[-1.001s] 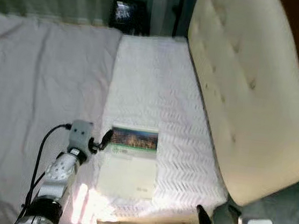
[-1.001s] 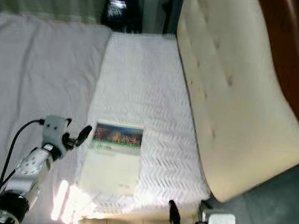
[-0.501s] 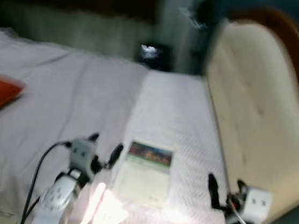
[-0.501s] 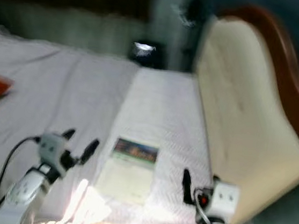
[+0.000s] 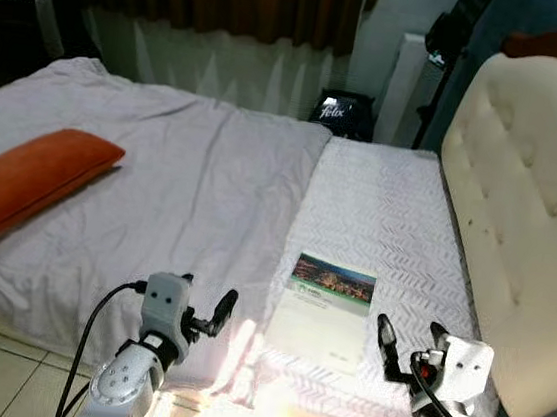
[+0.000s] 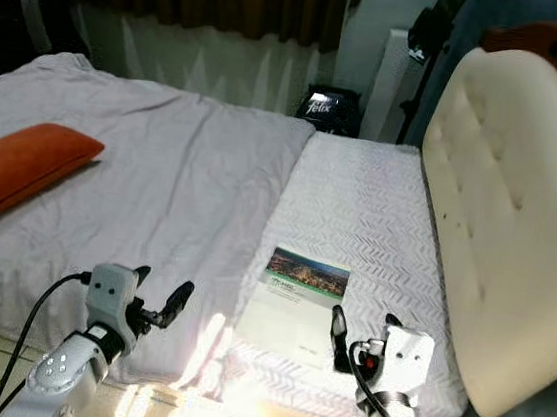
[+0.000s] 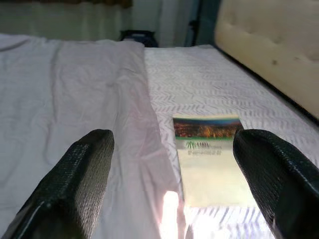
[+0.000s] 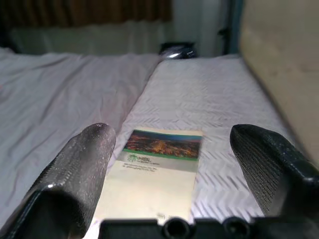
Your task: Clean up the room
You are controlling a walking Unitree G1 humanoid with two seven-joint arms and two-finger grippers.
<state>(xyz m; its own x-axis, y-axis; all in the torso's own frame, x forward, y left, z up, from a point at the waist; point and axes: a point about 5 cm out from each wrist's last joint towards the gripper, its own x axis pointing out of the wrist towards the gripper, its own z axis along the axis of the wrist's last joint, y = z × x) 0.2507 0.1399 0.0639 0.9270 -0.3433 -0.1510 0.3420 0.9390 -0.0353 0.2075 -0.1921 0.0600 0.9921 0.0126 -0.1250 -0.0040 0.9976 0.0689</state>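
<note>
A booklet (image 5: pixel 324 309) lies flat on the white quilted strip of the bed (image 5: pixel 190 188), in the lower centre of the left eye view, near the bed's front edge. It is a pale cream rectangle with a dark photo band across its far end, a thin green stripe under that, and small green print below. A patch of sunlight falls on its near left corner. The left gripper (image 5: pixel 204 314) hovers at lower left, just left of the booklet, fingers spread apart and empty. The right gripper (image 5: pixel 406 346) hovers at lower right, just right of the booklet, its fingers also parted and holding nothing. An orange pillow (image 5: pixel 22 179) lies at the left edge on the grey sheet. A cream headboard (image 5: pixel 520 211) rises on the right.
</note>
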